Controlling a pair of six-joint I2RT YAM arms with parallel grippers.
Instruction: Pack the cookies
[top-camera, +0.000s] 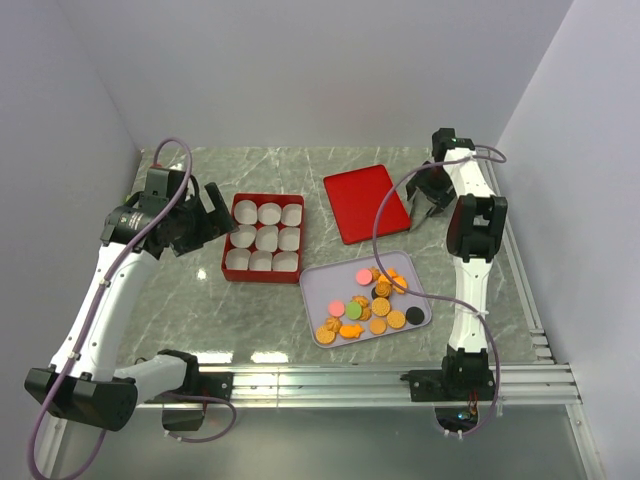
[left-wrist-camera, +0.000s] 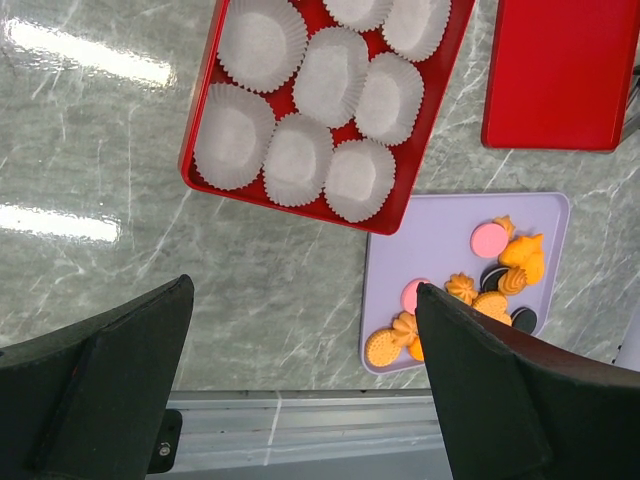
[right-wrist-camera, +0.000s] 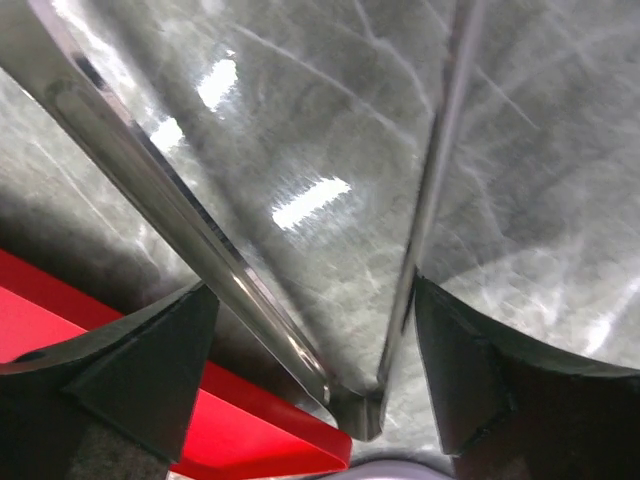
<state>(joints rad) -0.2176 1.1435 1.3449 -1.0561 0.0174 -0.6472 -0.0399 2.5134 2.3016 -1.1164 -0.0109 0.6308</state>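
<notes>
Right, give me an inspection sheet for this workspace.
Surface: grey marble-look table, glare spots.
Job's things: cookies heaped on purple tray; red box holds nine empty paper cups; red lid lies flat beyond the tray.
Clutter: nothing seen.
Hands: left hand open, above the table left of the box; right hand spread around metal tongs by the lid, grip unclear.
Cables: grey-purple cables loop over each arm.
Surroundings: white walls on three sides; metal rail at near edge.

Left arm (top-camera: 105, 285) bent toward 10 o'clock, left gripper (top-camera: 215, 208) spread wide, empty. Right arm (top-camera: 470, 265) extended to 1 o'clock, right gripper (top-camera: 420, 212) pointing down, fingers apart; grip unclear.
</notes>
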